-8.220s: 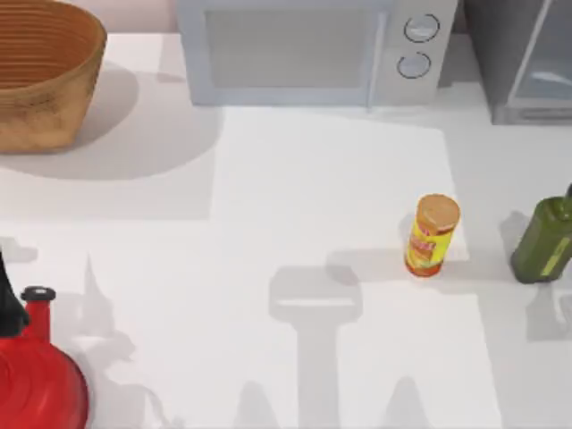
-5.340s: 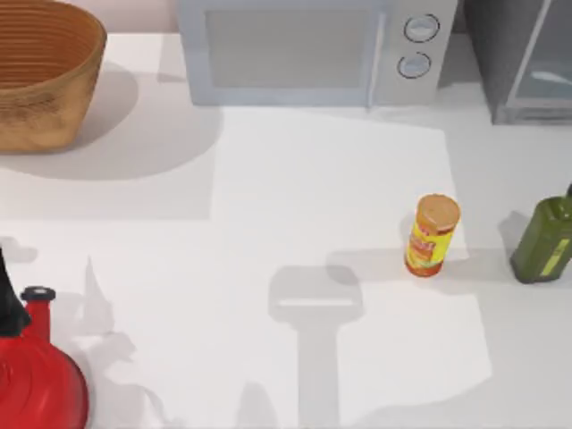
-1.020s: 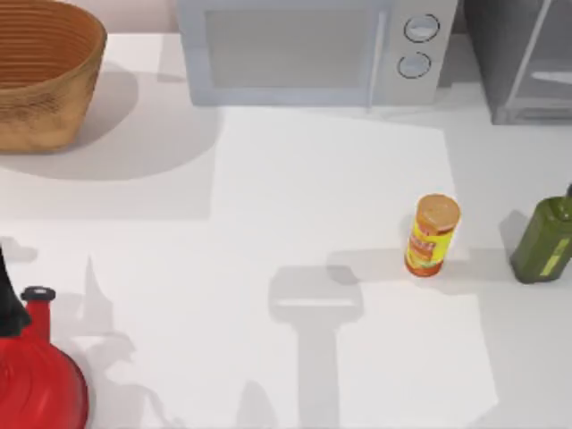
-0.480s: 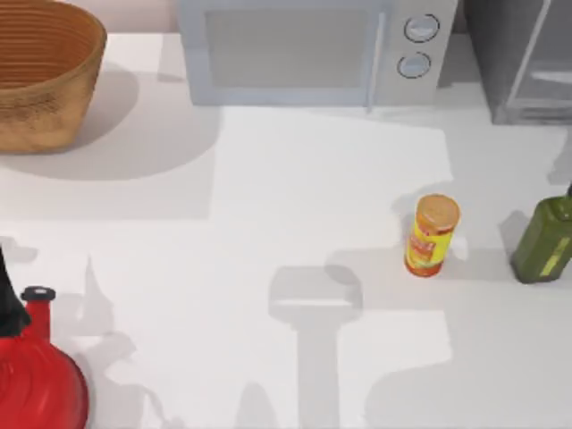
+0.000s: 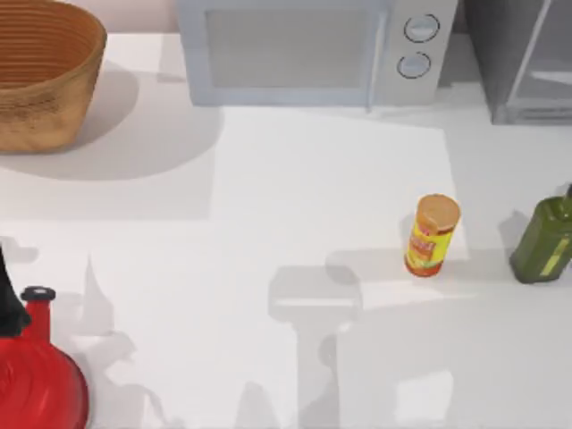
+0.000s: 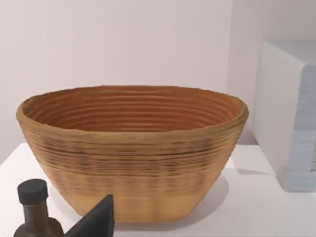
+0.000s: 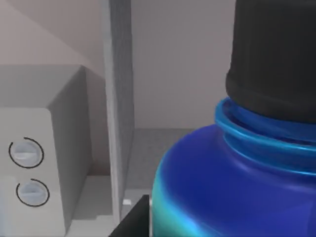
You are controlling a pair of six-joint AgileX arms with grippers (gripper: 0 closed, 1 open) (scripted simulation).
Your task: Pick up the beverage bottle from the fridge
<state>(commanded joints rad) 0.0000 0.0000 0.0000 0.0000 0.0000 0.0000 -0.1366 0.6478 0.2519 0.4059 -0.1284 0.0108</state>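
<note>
While the right wrist camera sits tight against the beverage bottle (image 7: 232, 187), a dark finger (image 7: 133, 219) shows beside its smooth, likely slippery, rigid body; grip there, below the black cap (image 7: 276, 59). Beyond stands the fridge (image 7: 118, 103); whether the right gripper is apart, I cannot tell

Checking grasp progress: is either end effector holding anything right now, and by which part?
It cannot be told. The right wrist view shows the beverage bottle very close, black cap up, but no fingers visibly gripping it.
</note>
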